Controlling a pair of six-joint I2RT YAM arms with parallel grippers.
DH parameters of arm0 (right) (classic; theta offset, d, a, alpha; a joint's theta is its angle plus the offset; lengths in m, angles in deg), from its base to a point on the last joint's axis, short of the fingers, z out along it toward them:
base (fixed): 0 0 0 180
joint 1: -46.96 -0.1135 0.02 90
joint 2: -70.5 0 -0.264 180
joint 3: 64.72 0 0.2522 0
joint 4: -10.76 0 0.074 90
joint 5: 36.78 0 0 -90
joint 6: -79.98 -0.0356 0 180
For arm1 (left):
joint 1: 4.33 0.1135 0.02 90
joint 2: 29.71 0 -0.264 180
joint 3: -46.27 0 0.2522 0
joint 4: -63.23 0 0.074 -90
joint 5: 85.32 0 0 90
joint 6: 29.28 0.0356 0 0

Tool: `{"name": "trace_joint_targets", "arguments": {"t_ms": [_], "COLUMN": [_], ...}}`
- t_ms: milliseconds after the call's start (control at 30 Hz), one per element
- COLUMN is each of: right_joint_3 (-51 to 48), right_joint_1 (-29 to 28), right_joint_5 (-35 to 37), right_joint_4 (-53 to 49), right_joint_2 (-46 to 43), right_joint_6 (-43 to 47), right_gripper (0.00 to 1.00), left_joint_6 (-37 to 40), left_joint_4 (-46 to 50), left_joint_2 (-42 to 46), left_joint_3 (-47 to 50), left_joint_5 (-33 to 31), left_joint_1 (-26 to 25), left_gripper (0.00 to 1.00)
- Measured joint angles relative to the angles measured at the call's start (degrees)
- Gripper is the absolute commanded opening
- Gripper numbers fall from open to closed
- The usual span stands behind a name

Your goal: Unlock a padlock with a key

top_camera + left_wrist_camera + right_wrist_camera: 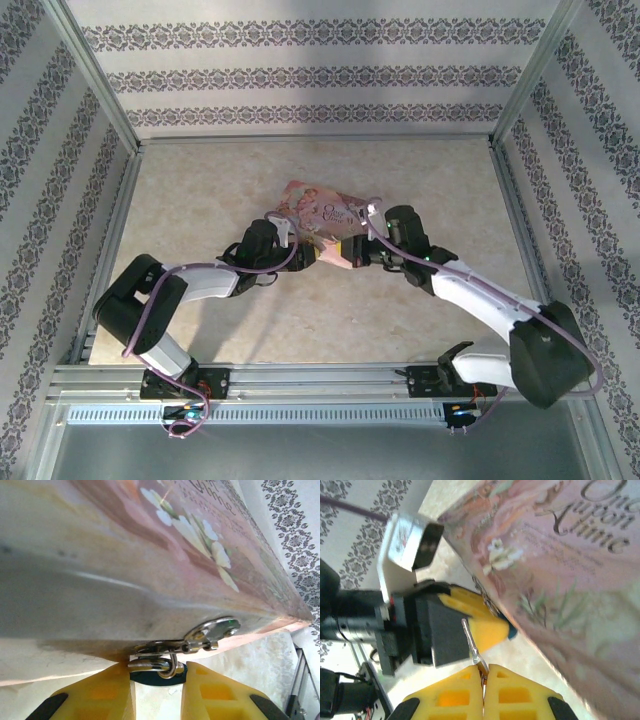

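Observation:
The padlock (159, 671), a small silver shackle on a blue body, hangs from the metal hasp (212, 630) on the edge of a flat pink illustrated tin (165, 540). My left gripper (157, 682) is shut on the padlock, with one yellow finger against each side of it. My right gripper (484, 672) is shut on the bow of a thin silver key (471, 640). The key's blade points up toward the left gripper's yellow fingers (482, 622) and stands a short way from the padlock's blue part (512, 631). In the top view both grippers, left (318, 253) and right (352, 256), meet at the tin's near edge.
The pink tin (322, 212) lies mid-table on the beige surface (200, 200). Metal frame rails (110, 250) and patterned walls close in the sides and back. The left arm's black wrist body (435, 630) sits close beside the key.

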Motion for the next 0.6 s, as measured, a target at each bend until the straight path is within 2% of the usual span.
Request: {"name": "trace_joint_targets", "arguments": {"t_ms": [167,400,600], "right_joint_3": [-4.7,-8.5,-10.5], "right_joint_1": [-4.0,-11.6,-13.8], "right_joint_5": [3.7,12.5,18.3], "right_joint_4": [-0.9,-0.6,1.8], "right_joint_2": [-4.3,-5.2,-4.1], "right_joint_6": [3.6,9.1,11.7], "right_gripper": [0.01,0.01,0.0], "left_joint_6": [-1.4,-3.2,-4.8], "left_joint_4": [5.7,10.4,13.0], "left_joint_2": [1.0,1.0,1.0], "left_joint_3": [-2.4,-5.7,-6.9], "left_joint_5": [0.7,2.2,3.0], "left_joint_1": [0.0,-0.3,-0.3], "left_gripper": [0.24,0.25,0.25]}}
